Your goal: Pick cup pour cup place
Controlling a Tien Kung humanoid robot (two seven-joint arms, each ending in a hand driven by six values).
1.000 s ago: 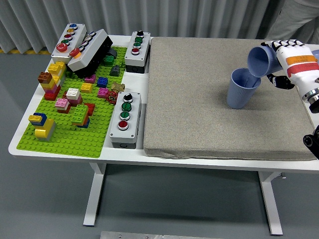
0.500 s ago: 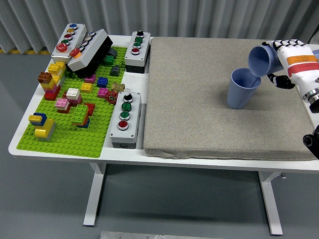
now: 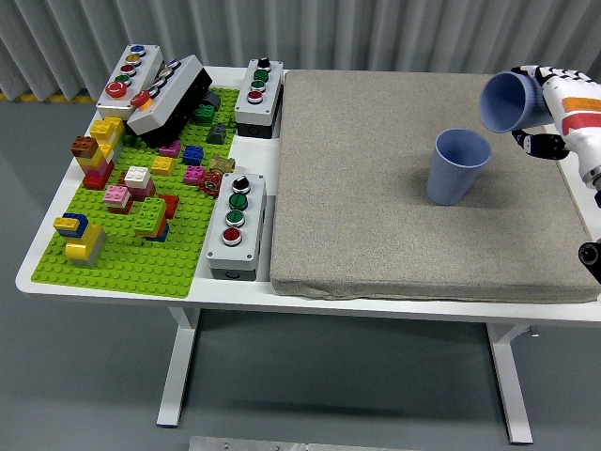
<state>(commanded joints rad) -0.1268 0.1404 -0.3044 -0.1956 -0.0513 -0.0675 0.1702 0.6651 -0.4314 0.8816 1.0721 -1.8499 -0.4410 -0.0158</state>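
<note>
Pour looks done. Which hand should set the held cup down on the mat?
Right. The right hand already grips the tilted blue cup above the grey mat, just right of the standing cup. No left hand is in view.

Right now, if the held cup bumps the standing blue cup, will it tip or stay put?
The standing blue cup is tall, narrower at its base, and looks thin-walled and light, so it would probably tip or slide. The grey mat may add some grip. The right hand holds the tilted cup clear of it.
</note>
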